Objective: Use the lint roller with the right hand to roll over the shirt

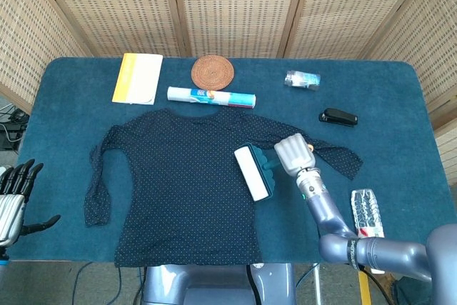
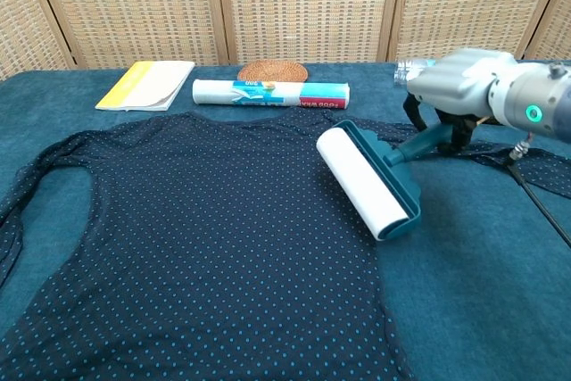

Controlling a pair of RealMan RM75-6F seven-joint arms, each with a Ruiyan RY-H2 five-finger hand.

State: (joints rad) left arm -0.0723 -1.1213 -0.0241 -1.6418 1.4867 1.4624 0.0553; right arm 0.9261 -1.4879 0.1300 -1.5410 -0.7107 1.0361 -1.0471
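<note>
**Roller above shirt, right robot hand holding handle**

Left robot hand (image 1: 14,194) idle off the counter's (image 1: 64,226) near-left corner, fingers spread, holding nothing. Shirt (image 2: 196,238) laid flat for rolling. Lint roller (image 2: 361,181) is held just above shirt's right side; right robot hand (image 2: 455,86) grips its handle. Water bottle (image 1: 365,213) lying beside right arm, contents unclear. Far: stapler (image 1: 338,116), paper roll (image 1: 211,96), coaster (image 1: 212,71), booklet (image 1: 138,78).

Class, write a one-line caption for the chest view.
Right hand holds the lint roller above the dotted shirt.

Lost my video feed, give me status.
Right hand grips lint roller above shirt. Left hand open, off table. Nothing in the way.
</note>
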